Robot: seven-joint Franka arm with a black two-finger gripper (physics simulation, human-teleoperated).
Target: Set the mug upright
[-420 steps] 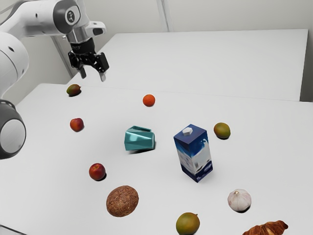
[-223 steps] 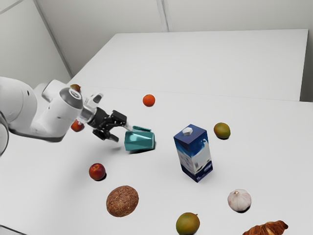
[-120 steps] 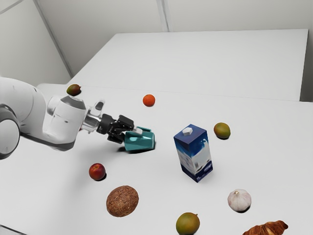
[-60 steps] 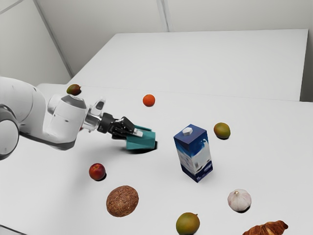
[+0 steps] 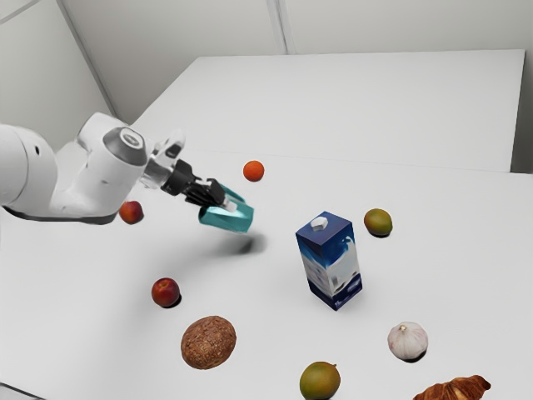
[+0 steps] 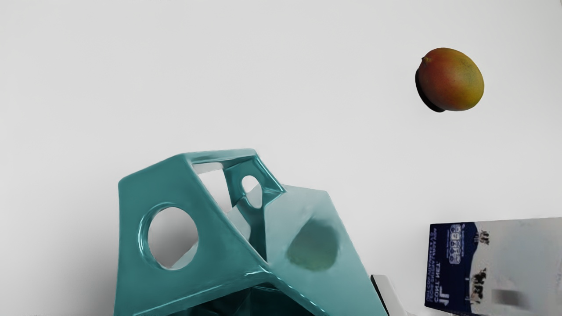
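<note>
exterior view: mug (image 5: pixel 228 218) was off the worktop (image 5: pixel 358 108), its shadow (image 5: pixel 247 243) apart below it. fingers (image 5: pixel 230 205) were closed on the mug at its mouth end. it hung tilted: mouth toward the hand and higher, base lower and pointing to the exterior view's right, handle (image 5: pixel 236 197) on the upper side. so not upright; i judged the step in hand to be the turn from lying to standing. next move called for more rotation, base down and mouth up, then lowering until the base sat flat, then release. letting go at that tilt would likely have dropped it on its side. milk carton (image 5: pixel 331 260) stood upright apart from the mug, boxy, printed blue and white. bread roll (image 5: pixel 209 342) was rough and brown, garlic bulb (image 5: pixel 408 341) pale and ribbed, croissant (image 5: pixel 454 389) browned and ridged.

wrist view: mug was glossy teal, flat facets meeting at hard edges, dark hollow facing the hand. handle was angular with round holes cut through it. one fingertip lay along the outer wall. mango there was smooth, red fading to yellow-green, resting well apart from the mug.
</note>
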